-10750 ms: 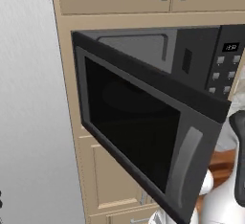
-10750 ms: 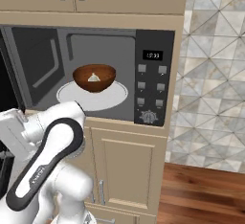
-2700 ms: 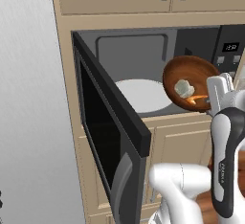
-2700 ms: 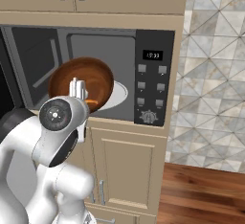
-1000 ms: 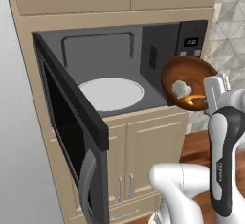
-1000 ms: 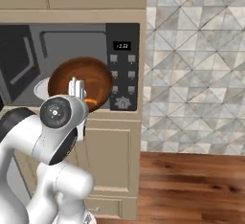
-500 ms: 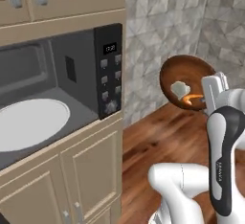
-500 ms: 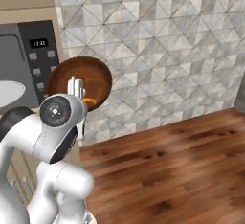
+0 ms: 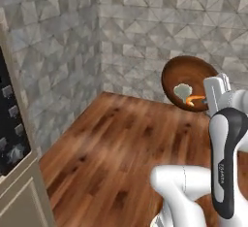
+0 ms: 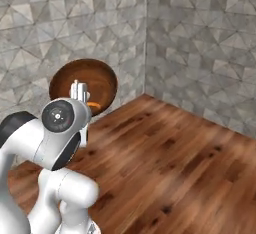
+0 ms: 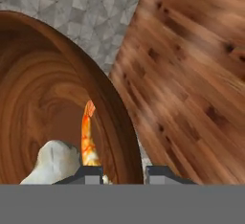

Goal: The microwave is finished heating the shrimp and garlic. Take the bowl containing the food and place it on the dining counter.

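Two fingers point(image 11: 123, 173) still clamp bowl point(image 9: 188, 80) rim; microwave point(image 9: 10, 124) now at left edge, floor point(image 9: 126, 143) ahead.

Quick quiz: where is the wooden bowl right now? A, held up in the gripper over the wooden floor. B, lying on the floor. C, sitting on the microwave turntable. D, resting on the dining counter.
A: the bowl, with the shrimp and the garlic inside, is clamped at its rim by the gripper and hangs above the wooden floor.
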Tool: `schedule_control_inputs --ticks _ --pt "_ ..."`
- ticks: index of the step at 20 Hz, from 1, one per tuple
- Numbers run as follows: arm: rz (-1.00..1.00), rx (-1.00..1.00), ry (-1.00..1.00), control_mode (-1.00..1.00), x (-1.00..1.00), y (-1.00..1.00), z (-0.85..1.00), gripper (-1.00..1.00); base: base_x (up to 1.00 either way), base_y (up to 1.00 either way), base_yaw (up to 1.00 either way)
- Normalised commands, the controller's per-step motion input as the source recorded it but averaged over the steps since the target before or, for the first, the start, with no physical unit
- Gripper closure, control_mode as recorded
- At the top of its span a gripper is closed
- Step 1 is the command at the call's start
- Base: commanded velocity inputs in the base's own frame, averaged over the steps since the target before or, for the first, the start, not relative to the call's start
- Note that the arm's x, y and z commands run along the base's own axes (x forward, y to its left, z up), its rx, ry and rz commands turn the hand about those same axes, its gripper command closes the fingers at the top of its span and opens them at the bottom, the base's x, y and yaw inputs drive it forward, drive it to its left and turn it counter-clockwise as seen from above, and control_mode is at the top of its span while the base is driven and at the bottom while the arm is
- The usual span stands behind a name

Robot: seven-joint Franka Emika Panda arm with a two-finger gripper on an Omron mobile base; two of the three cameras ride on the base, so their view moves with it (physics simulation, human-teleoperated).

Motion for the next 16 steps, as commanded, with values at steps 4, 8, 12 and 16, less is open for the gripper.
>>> schedule_control_inputs --ticks 4,8,12,16 --pt "0.0 0.0 0.0 1.0 0.0 0.0 0.0 1.0 0.0 -0.68 -0.75" --pt "0.0 0.0 0.0 1.0 0.0 0.0 0.0 1.0 0.13 -0.59 -0.74" --pt "0.0 0.0 0.0 1.0 0.0 0.0 0.0 1.0 0.43 -0.37 -0.68" --pt "0.0 0.0 0.0 1.0 0.0 0.0 0.0 1.0 0.5 -0.25 -0.68"
